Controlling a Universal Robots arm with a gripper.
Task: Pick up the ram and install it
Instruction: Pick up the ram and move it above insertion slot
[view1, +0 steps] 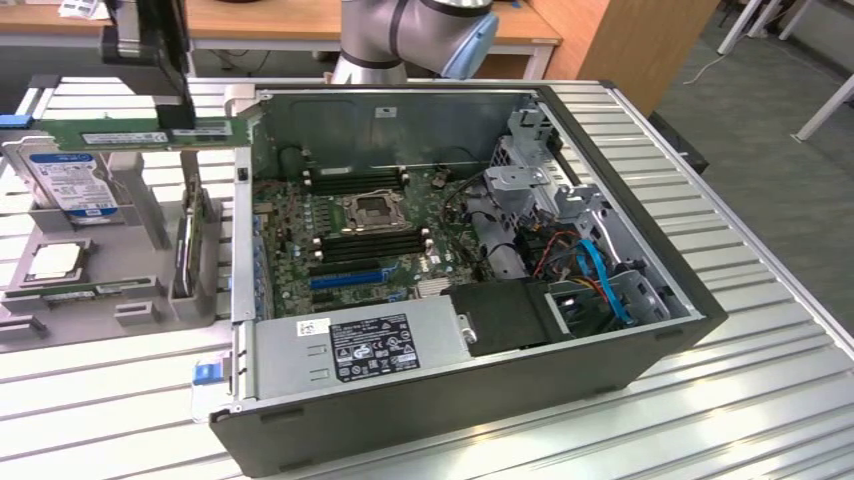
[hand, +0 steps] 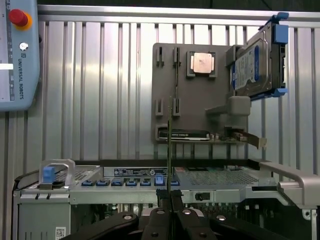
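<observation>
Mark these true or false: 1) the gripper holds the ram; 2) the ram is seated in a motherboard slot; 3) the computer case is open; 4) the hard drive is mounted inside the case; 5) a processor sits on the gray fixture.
1) The gripper holds the ram. True.
2) The ram is seated in a motherboard slot. False: it hangs in the air in the gripper, at the exterior view's left of the motherboard.
3) The computer case is open, with the motherboard exposed. True.
4) The hard drive is mounted inside the case. False: it stands on the gray fixture outside the case.
5) A processor sits on the gray fixture. True.
</observation>
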